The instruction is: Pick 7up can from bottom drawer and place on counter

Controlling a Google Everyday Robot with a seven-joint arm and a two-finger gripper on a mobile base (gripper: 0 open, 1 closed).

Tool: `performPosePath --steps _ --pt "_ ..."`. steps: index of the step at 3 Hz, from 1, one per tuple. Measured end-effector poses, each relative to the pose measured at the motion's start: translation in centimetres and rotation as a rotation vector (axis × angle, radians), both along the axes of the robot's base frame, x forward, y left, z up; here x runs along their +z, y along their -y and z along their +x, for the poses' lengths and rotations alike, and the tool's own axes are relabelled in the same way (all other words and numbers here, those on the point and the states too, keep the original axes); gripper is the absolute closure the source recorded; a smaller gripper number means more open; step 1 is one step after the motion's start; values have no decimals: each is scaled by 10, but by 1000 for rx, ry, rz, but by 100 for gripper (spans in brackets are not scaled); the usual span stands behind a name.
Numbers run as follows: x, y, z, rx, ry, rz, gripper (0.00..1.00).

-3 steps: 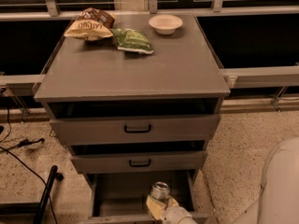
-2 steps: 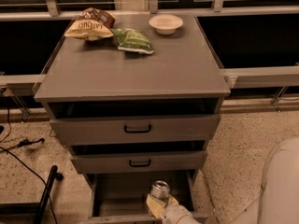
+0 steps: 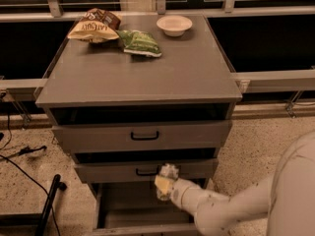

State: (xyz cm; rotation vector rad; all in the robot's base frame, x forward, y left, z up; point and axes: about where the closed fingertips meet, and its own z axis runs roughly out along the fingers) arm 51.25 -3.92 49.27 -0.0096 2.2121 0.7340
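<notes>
Currently the gripper [image 3: 165,182] sits low at the cabinet's front, just right of centre, closed around the can [image 3: 169,170]. The can stands roughly upright in its grasp, its silvery top level with the face of the middle drawer [image 3: 108,171] and close beside that drawer's black handle. It hangs above the grey floor of the bottom drawer [image 3: 129,206], which is pulled out and open, and touches neither the floor nor the walls. The white arm [image 3: 224,211] reaches in from the lower right corner of the view.

The top drawer [image 3: 98,137] and the middle one are both pulled out a little, each showing a dark gap above its front.

On the counter [image 3: 147,75], three things lie along the far edge: a brown and yellow chip bag [image 3: 93,26] at the far left corner, a green bag [image 3: 140,43] just beside it towards the middle, and a pale bowl [image 3: 174,24] right of centre. Black cables [image 3: 19,154] trail across the speckled floor on the left.
</notes>
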Motion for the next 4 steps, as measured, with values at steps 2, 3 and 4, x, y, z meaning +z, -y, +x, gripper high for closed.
performPosePath --steps 2,3,4 --pt "16 -1 20 -11 -161 0 100" --pt "16 -1 20 -10 -159 -1 100" --pt "19 -3 22 -6 -210 -16 100"
